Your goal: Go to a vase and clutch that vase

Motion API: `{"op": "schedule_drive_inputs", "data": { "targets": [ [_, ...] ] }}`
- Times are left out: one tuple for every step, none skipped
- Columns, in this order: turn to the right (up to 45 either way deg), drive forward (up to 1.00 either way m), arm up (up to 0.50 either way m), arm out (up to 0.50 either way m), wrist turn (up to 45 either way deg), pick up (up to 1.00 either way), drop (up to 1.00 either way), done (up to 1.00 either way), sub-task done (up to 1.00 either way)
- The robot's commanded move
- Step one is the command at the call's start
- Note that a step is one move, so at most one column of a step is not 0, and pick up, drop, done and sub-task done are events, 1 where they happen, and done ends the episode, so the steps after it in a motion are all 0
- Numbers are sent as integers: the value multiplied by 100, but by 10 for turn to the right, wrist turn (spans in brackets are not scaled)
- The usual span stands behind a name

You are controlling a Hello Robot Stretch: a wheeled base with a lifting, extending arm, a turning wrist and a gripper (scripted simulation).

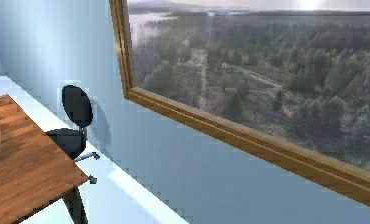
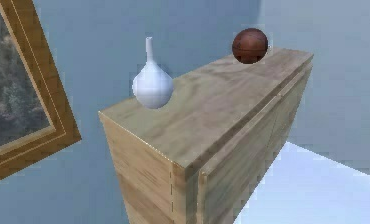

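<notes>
Ahead, chair (image 1: 75,106) by desk (image 1: 23,160), to the side, white vase (image 2: 151,85), brown ball (image 2: 250,45) atop cabinet (image 2: 233,112)

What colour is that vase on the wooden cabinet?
The vase is pale bluish-white, seen best in the arm side view.

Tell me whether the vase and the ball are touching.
Apart. The arm side view shows a stretch of bare cabinet top between the white vase and the brown ball.
</notes>
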Motion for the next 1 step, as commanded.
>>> {"op": "schedule_drive_inputs", "data": {
  "targets": [
    [0,0,38,0,0,0,0,0,0]
  ]
}}
